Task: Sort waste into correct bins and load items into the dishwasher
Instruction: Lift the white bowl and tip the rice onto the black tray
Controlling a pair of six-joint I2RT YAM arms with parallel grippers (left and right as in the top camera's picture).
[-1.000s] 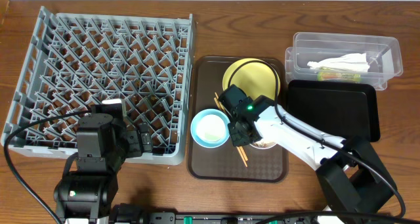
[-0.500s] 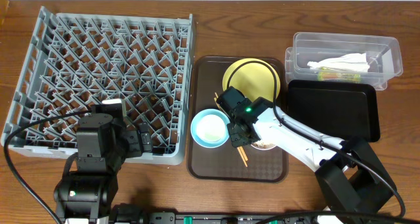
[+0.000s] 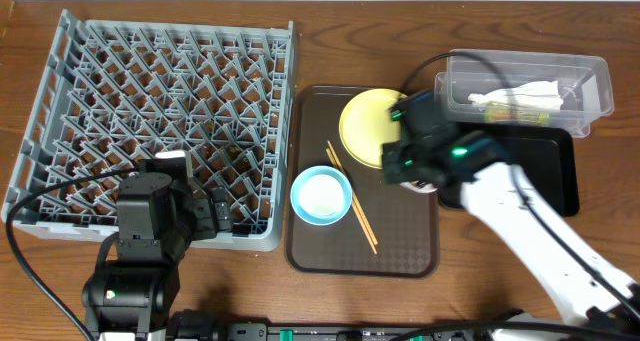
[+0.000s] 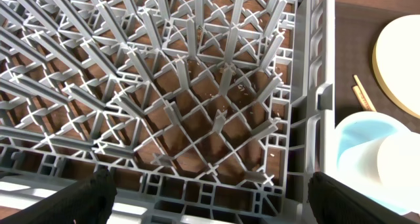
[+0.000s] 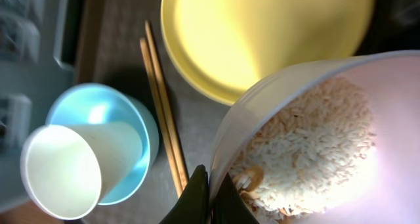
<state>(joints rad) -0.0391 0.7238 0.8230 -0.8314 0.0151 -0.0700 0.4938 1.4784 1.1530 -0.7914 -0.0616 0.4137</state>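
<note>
One right arm (image 3: 505, 196) stretched over brown tray (image 3: 400, 246), jaws pinching white bowl (image 5: 315, 138) rim

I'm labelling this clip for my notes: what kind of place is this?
Probably a tabletop robot workstation staged for dish clearing, not a kitchen: a grey dish rack and a brown tray bearing a yellow plate sit on a wooden table, with a clear tub and black tray alongside.

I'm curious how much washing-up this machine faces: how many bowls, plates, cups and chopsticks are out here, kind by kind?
Bowls: 2, the light blue bowl and the white bowl
Plates: 1, the yellow plate
Cups: 1, the white cup, lying in the light blue bowl
Chopsticks: 2
Total: 6
</note>
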